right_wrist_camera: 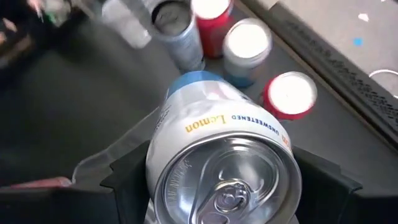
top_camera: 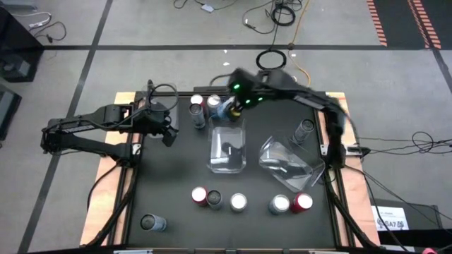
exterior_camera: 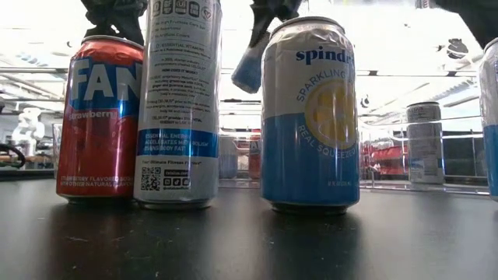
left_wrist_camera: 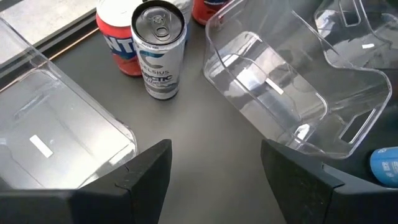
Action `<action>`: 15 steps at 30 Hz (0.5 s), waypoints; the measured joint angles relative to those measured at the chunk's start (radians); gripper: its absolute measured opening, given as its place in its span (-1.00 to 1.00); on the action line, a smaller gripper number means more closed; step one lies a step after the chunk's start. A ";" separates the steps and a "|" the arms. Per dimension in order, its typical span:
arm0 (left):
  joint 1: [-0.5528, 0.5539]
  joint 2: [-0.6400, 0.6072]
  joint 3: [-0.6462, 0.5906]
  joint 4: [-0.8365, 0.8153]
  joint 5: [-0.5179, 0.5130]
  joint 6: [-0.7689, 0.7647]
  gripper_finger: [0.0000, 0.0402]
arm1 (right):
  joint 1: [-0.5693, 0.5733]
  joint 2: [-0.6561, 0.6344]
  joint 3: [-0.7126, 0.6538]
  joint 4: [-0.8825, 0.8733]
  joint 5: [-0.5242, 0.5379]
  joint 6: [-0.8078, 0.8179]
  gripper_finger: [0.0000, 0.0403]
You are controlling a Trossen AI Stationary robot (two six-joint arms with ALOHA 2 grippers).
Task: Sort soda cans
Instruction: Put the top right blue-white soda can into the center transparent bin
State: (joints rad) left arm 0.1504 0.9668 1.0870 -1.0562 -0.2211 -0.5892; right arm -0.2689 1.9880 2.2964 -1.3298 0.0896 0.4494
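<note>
Between the fingers of the right gripper (right_wrist_camera: pixel 217 186), above the far end of the middle clear bin (top_camera: pixel 227 148), a blue-and-white lemon can (right_wrist_camera: pixel 211 137) is clamped. Other soda cans (top_camera: pixel 239 202) stand in a row near the table's front edge and more beside the bin's far end. Left of that bin, the left gripper (left_wrist_camera: pixel 214 168) hovers with jaws parted and empty.

I am looking level across the dark tabletop (exterior_camera: pixel 249 249) at a red strawberry soda can (exterior_camera: pixel 99 120), a tall silver-white energy can (exterior_camera: pixel 179 101) touching it, and a blue-and-white sparkling lemon can (exterior_camera: pixel 310 117) standing apart.
</note>
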 joint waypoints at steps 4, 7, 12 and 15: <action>0.000 0.000 0.000 0.000 0.001 0.000 0.29 | 0.029 0.084 0.027 -0.038 0.039 -0.008 0.42; 0.000 0.000 0.000 0.000 0.003 0.000 0.29 | 0.033 0.131 0.014 -0.050 0.036 -0.002 0.42; 0.000 0.000 0.000 0.000 0.004 -0.001 0.29 | 0.047 0.206 0.013 -0.022 0.043 -0.019 0.42; 0.000 0.000 0.000 0.000 0.007 -0.001 0.29 | 0.055 0.244 0.013 0.012 0.044 -0.027 0.42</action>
State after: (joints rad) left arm 0.1501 0.9668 1.0870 -1.0565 -0.2138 -0.5903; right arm -0.2136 2.2319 2.3096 -1.3176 0.1340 0.4219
